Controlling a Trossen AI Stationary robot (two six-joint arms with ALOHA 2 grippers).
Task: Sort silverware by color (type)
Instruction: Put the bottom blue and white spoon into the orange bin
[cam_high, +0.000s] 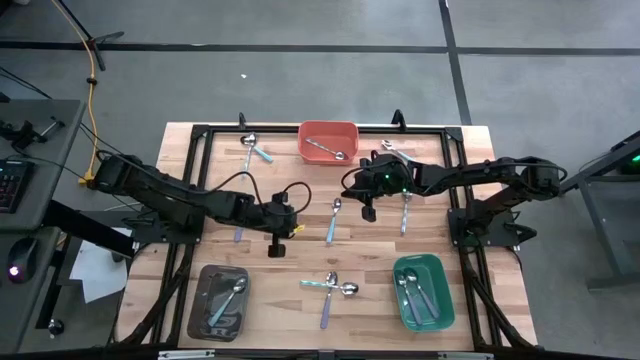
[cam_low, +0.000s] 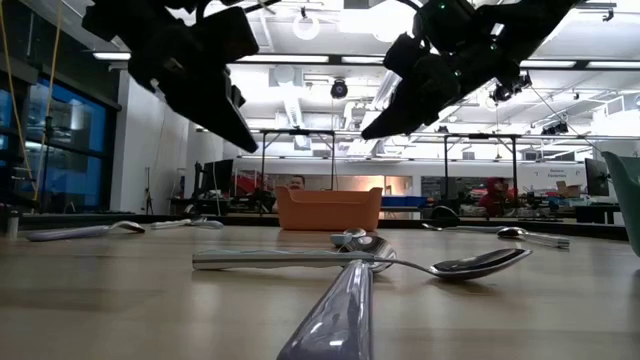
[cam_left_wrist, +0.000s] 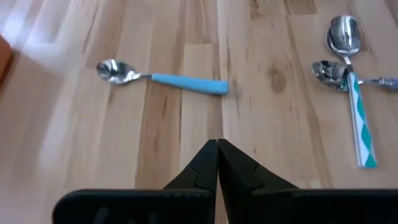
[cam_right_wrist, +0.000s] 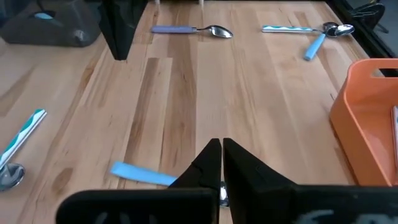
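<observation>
Probably light, stiff, slippery: blue spoon (cam_high: 331, 221) lying flat mid-desk (cam_high: 300, 265); best pinched across the handle. Left claw (cam_high: 275, 247) and right claw (cam_high: 367, 211) clenched, empty.

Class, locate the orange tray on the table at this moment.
In the high view, the orange tray sits at the table's far edge, centred, holding one spoon, just beyond the right gripper.
</observation>
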